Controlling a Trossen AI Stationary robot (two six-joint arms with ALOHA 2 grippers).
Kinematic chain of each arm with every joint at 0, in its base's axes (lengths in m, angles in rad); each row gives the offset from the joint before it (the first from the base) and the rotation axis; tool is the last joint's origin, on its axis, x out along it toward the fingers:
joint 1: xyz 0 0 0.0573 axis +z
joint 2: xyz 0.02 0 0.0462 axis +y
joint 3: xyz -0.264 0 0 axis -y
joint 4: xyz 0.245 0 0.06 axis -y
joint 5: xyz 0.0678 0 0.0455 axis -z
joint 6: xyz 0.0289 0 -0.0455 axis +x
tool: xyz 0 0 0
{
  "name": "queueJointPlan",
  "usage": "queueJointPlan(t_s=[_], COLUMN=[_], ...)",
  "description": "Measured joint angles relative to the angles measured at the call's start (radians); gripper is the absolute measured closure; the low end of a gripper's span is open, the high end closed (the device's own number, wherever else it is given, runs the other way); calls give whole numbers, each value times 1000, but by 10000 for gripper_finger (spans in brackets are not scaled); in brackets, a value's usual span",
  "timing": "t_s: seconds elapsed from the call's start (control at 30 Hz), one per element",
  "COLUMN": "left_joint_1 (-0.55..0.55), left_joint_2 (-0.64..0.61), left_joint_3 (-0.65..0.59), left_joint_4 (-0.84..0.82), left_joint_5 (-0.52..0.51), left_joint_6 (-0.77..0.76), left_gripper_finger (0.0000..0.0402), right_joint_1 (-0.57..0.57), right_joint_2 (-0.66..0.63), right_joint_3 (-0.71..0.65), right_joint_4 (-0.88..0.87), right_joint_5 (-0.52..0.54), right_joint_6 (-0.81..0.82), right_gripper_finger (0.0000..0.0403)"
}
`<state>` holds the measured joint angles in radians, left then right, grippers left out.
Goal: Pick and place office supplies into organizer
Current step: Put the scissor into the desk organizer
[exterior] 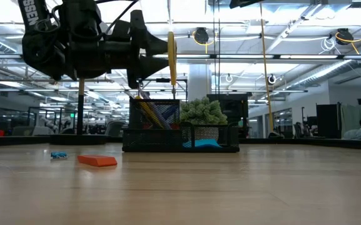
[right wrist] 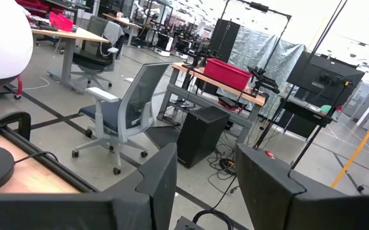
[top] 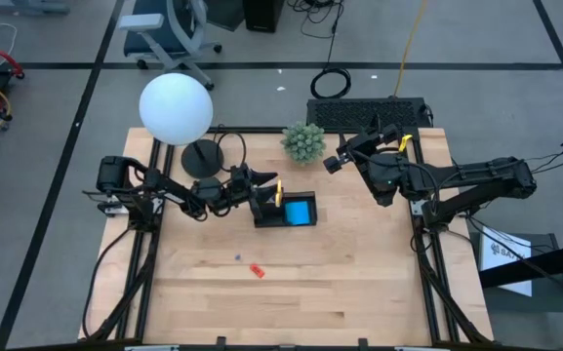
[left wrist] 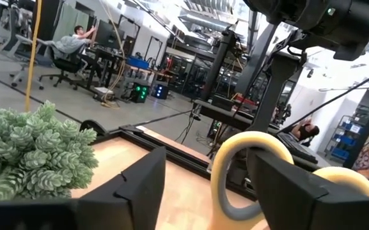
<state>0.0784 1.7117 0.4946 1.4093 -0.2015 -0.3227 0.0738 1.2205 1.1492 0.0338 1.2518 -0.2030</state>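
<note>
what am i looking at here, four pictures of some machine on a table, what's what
It is a robot with two dark arms working at a wooden table. One picture looks straight down, one looks level across the tabletop, and two come from cameras on the arms' wrists. The left gripper hovers at the black organizer, its fingers spread around the yellow-handled scissors standing there. A blue sticky-note pad lies in the organizer. A small red piece and a tiny blue piece remain on the table. The right gripper waits, open, near the green plant ball.

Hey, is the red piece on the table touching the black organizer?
Apart. The high view shows the red piece lying well clear of the organizer, with bare wood between them; the low view shows it off to the side too.
</note>
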Motion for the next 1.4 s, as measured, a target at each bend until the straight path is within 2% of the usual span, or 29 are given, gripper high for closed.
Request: queueJointPlan(t_s=[0.23, 0.43, 0.7, 1.07, 1.2, 1.4], left_joint_1=[-25, -41, -32, -31, -28, 1], left_joint_2=[-1, -20, -95, -97, -97, -157], left_joint_3=[0, 0, 0, 0, 0, 0], left_joint_4=[-8, -11, -179, -311, -334, -479], left_joint_5=[3, 3, -36, -68, -76, -99], left_joint_6=[-47, -29, -23, -50, -54, -54], left_gripper_finger=[151, 142, 120, 86, 88, 107], right_joint_1=[0, 0, 0, 0, 0, 0], right_joint_2=[0, 0, 0, 0, 0, 0], right_joint_3=[0, 0, 0, 0, 0, 0], right_joint_4=[0, 0, 0, 0, 0, 0], right_joint_5=[0, 0, 0, 0, 0, 0], right_joint_6=[0, 0, 0, 0, 0, 0], right_gripper_finger=[250, 250, 250, 250, 250, 250])
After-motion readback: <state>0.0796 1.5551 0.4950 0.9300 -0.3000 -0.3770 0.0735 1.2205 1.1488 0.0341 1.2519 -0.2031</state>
